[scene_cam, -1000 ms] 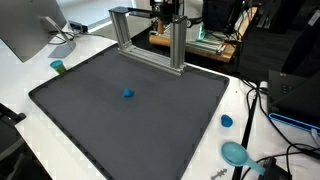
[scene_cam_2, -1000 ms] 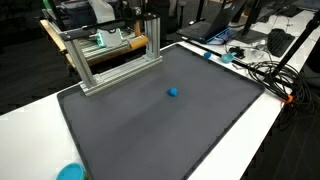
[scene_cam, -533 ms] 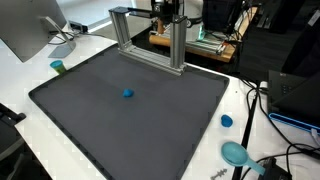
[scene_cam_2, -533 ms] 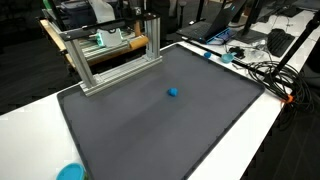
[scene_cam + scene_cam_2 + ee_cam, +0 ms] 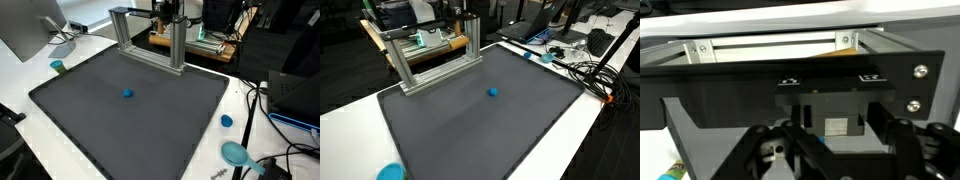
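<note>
Wrist view is filled only in its lower part by the end effector (image 5: 833,152). Its dark finger linkages rise on either side of a small labelled block, and the fingertips show by its sides. They stand partly open. Nothing shows in its hold.

Just beyond it runs a black panel (image 5: 730,85) with screw heads. Over that lies the pale bar of the aluminium frame (image 5: 770,45), with a corner bracket at each end. The bar sits level and spans much of the picture, so the end effector is judged to hang close to the frame and square to it.

In both exterior views the frame (image 5: 179,45) (image 5: 472,38) stands upright on its base rail at the far edge of a dark grey mat (image 5: 120,135) (image 5: 480,135). A dark shape by its top is probably the end effector, though it is too small to be sure.

A small blue piece (image 5: 127,94) (image 5: 492,92) lies alone near the middle of the mat, well apart from the frame.

The mat rests on a white surface (image 5: 20,80). Off the mat sit a teal cylinder (image 5: 58,67), a blue cap (image 5: 227,121), a teal dish (image 5: 235,153) and loose cables (image 5: 262,105), probably set aside there so the padded area stays free for handling.
</note>
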`<action>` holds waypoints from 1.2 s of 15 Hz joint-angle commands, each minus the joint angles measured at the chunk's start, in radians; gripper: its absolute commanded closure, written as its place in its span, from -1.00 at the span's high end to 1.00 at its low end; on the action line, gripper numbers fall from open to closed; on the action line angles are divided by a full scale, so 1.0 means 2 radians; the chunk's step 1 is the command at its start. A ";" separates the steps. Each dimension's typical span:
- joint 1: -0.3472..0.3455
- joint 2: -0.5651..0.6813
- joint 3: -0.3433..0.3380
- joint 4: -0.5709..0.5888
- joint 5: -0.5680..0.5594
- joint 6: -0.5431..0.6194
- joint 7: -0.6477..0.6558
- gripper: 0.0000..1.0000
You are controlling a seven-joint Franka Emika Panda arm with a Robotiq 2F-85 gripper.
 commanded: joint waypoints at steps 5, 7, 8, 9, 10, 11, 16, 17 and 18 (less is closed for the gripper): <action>0.002 -0.017 -0.007 -0.021 0.003 0.007 -0.002 0.17; 0.002 -0.010 -0.007 -0.021 0.003 0.012 -0.002 0.14; 0.002 -0.007 -0.007 -0.020 0.004 0.015 -0.001 0.15; 0.001 -0.006 -0.007 -0.021 0.004 0.017 0.001 0.10; 0.001 -0.005 -0.007 -0.020 0.004 0.017 0.001 0.05; 0.001 -0.004 -0.007 -0.020 0.005 0.019 0.002 -0.05; -0.004 0.007 -0.005 -0.017 0.002 0.020 0.010 0.20; -0.005 0.009 -0.005 -0.016 0.002 0.018 0.011 0.18; -0.006 0.011 -0.004 -0.016 0.001 0.018 0.014 0.27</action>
